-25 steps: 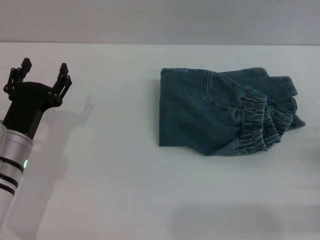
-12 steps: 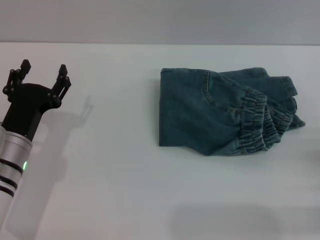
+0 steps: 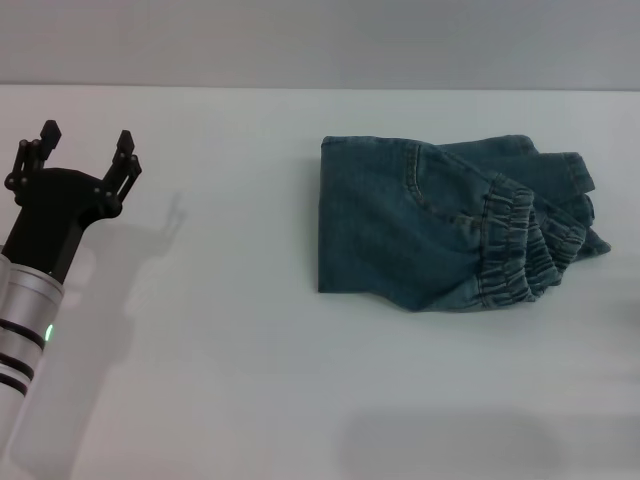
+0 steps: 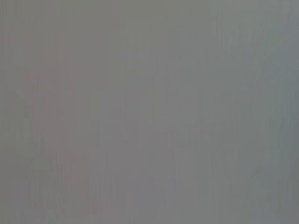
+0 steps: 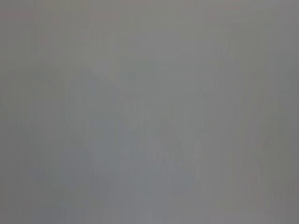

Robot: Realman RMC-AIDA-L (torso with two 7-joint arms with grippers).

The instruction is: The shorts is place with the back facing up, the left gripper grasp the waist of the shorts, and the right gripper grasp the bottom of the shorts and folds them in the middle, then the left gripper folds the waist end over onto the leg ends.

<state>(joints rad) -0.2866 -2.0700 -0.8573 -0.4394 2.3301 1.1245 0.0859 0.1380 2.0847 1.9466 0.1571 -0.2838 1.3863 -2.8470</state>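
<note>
The blue-green denim shorts (image 3: 420,225) lie folded on the white table, right of centre in the head view. The puckered waist of the shorts (image 3: 515,250) rests on top toward the right side, over the leg ends (image 3: 560,175) that peek out behind it. Far to the left, my left gripper (image 3: 85,140) hovers open with nothing between its fingers, well apart from the shorts. The right gripper is out of view. Both wrist views show only blank grey.
The white table (image 3: 220,330) stretches around the shorts, with its far edge (image 3: 200,88) against a grey wall. A soft shadow lies on the table near the bottom right.
The left arm has stayed in place. The shorts have not moved.
</note>
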